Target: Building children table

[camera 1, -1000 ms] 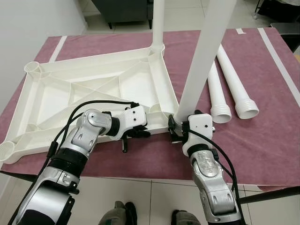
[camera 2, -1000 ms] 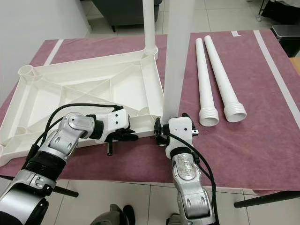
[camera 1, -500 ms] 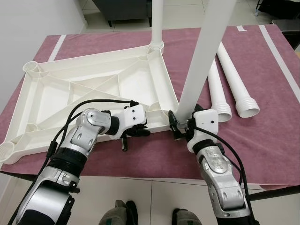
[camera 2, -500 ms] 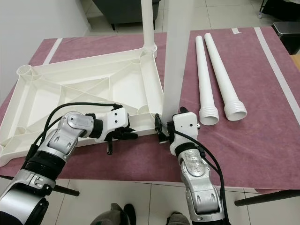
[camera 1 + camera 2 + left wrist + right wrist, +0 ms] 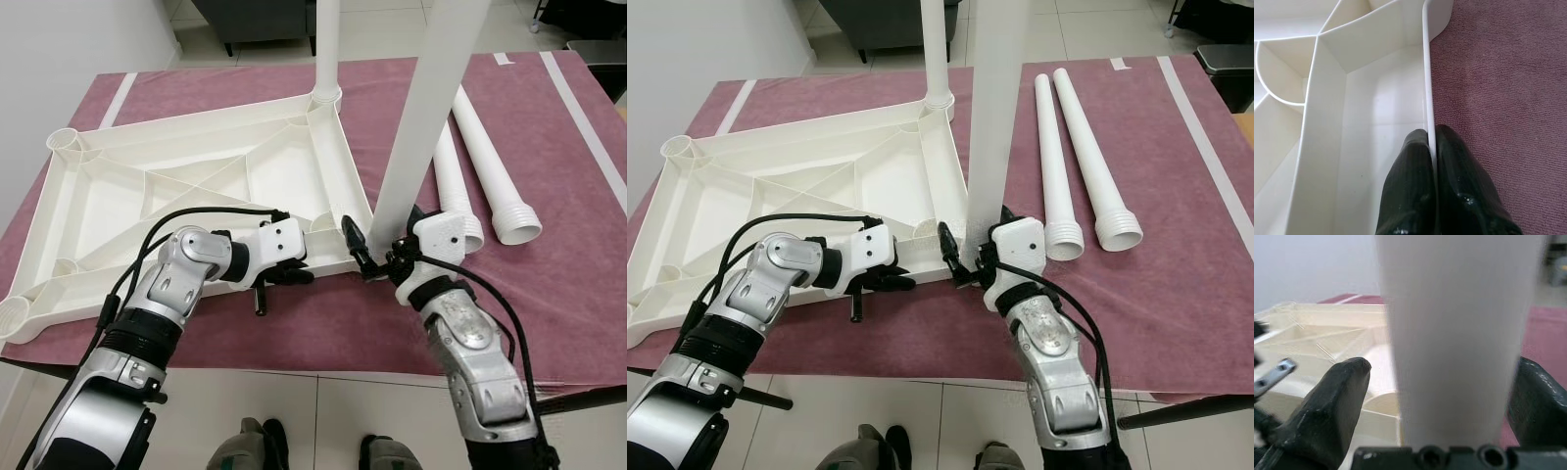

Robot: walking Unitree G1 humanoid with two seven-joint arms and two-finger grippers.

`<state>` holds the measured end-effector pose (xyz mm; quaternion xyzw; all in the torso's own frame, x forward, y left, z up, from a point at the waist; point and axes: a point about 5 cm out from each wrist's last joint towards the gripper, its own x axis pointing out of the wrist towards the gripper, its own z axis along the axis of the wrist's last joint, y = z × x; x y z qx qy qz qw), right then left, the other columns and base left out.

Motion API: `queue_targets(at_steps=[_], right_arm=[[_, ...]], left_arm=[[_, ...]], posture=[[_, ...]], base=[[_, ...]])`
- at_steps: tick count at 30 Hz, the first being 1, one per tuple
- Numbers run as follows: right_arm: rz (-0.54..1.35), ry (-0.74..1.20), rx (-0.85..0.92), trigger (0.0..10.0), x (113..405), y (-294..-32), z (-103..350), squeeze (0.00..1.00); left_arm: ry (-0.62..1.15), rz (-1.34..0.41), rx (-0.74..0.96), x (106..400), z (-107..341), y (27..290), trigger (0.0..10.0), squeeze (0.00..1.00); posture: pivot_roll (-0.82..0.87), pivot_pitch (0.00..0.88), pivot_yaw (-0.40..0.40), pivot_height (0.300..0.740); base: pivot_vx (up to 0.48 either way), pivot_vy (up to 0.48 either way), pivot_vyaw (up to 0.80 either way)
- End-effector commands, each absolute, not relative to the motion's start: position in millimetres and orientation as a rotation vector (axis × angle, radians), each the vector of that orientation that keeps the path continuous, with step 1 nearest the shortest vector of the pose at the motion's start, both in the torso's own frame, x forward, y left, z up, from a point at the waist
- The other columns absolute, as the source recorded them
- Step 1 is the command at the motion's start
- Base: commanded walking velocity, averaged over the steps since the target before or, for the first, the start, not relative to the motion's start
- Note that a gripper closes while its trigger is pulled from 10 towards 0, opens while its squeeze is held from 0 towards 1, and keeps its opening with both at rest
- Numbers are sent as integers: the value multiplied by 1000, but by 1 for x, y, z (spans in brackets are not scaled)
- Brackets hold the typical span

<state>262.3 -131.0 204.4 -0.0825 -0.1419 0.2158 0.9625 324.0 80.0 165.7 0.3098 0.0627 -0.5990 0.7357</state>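
**Second leg at risk of tipping**

Left gripper clamped on tabletop rim, upside down on bench. Right gripper jaws apart around upright leg at near corner socket. Unseated, could topple if bumped.

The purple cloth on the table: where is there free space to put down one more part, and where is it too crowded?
Free: the purple cloth right of the two loose legs, and the far strip behind the upturned tabletop. Crowded: the near corner, where the left gripper pinches the tabletop rim and the right gripper has its fingers around the upright leg.
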Motion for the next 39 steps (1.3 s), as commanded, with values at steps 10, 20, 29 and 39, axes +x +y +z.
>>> queue_targets(at_steps=[10,20,29,39], right_arm=[[745,-213,-244,10000,261,-132,207,0],[890,-187,-265,10000,265,-129,213,0],[1031,-178,-239,10000,264,-117,217,0],[1036,-153,-213,0,261,-118,210,0]], left_arm=[[68,-1297,719,323,179,102,0,0],[71,-1435,761,308,190,125,0,0],[75,-1461,763,302,183,127,0,0],[57,-1400,726,310,184,118,0,0]], posture=[[-100,160,157,740],[-94,157,154,740],[-87,147,144,740],[-94,148,147,740]], base=[[0,0,0],[0,0,0],[0,0,0],[0,0,0]])
